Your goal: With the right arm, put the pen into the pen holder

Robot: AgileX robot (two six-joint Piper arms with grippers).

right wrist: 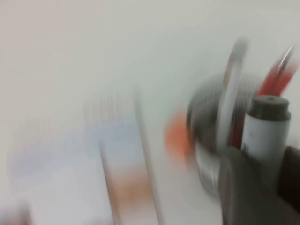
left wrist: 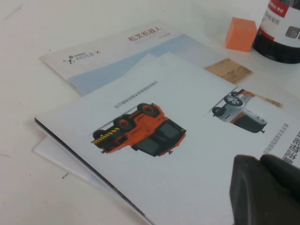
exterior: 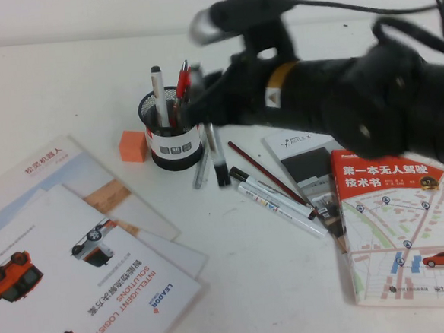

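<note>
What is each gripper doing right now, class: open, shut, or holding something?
Left gripper: parked over the brochures; shut.
Right gripper: beside the pen holder, jaws shut on the pen.

Bright, even light on the white tabletop (exterior: 63, 78); soft shadows. The bulky black robot arm (exterior: 339, 97) is motion-blurred, and the right wrist view is heavily smeared.

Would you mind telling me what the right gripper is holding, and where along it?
The right gripper holds the pen around its white barrel, the dark end sticking out, beside the pen holder. The left gripper, over the brochures, holds nothing visible.
</note>
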